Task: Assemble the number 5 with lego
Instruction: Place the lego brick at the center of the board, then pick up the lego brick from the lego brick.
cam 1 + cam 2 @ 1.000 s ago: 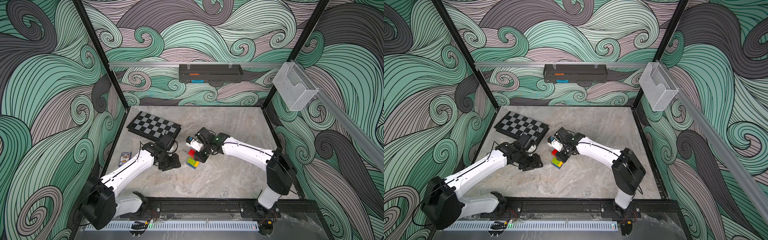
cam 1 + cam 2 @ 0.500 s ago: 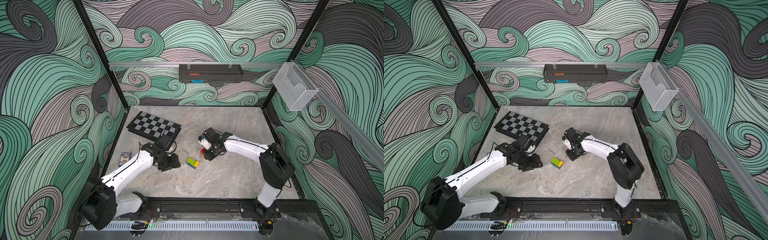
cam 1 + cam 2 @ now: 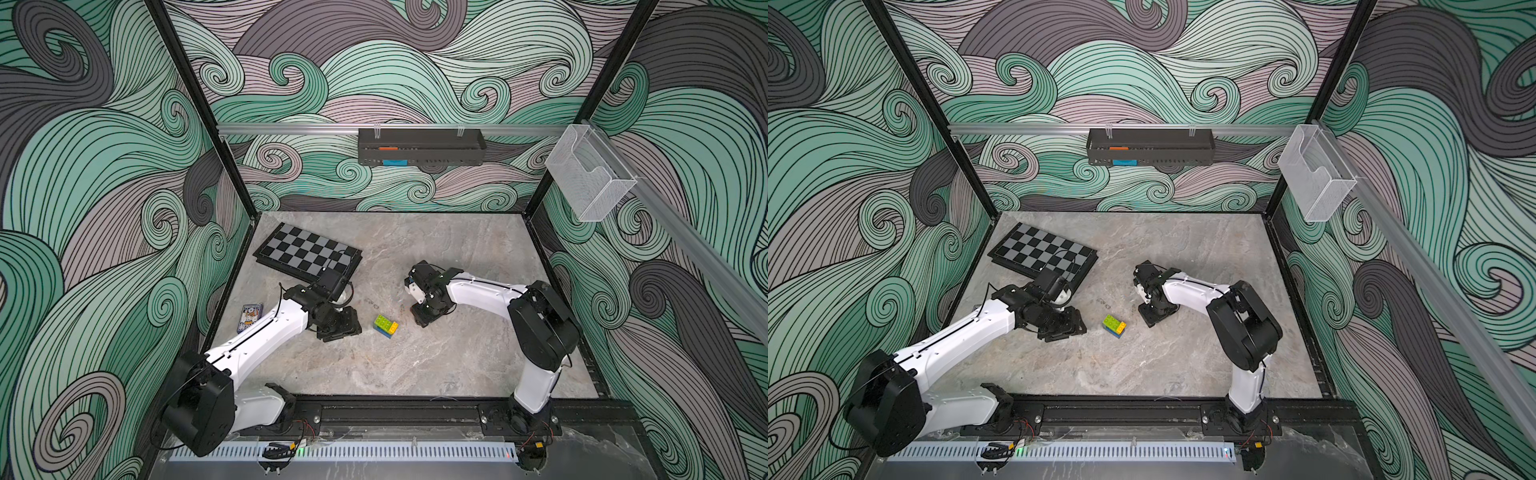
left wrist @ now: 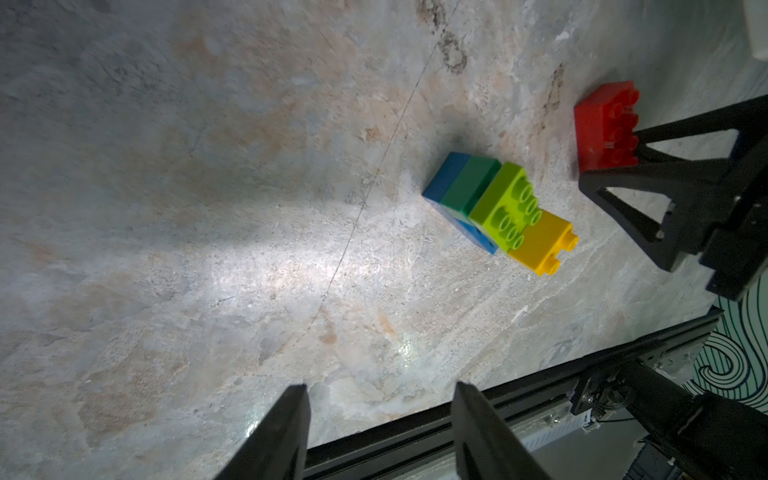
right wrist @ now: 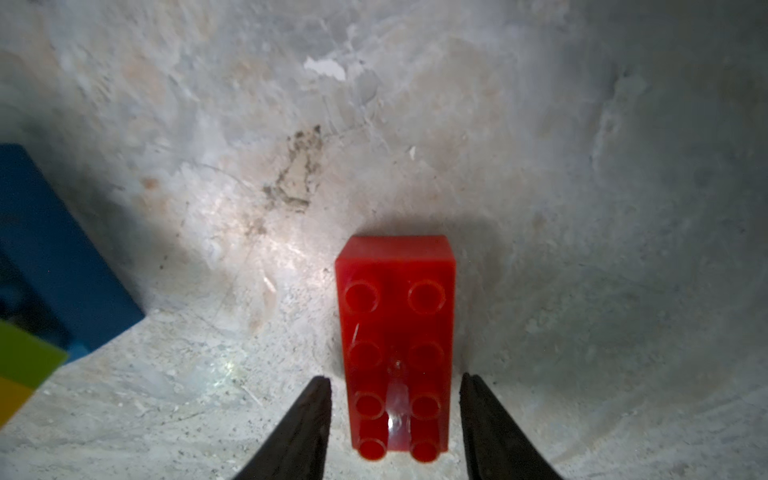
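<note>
The left tool (image 4: 380, 388) hovers low, spread empty, near the stack (image 3: 385, 325) on the counter (image 3: 415, 365). Only wrist views show the red brick (image 5: 395, 316), flat between the down-pointing right tool's (image 5: 395, 378) released fingers; top views hide it.

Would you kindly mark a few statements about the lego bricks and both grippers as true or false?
1. The left gripper holds the brick stack. False: it is open and empty, and the brick stack lies on the table.
2. The brick stack shows blue, dark green, lime green and yellow bricks. True.
3. The red brick is joined to the brick stack. False: it lies apart from it on the table.
4. The right gripper is open, with a finger on either side of the red brick. True.
</note>
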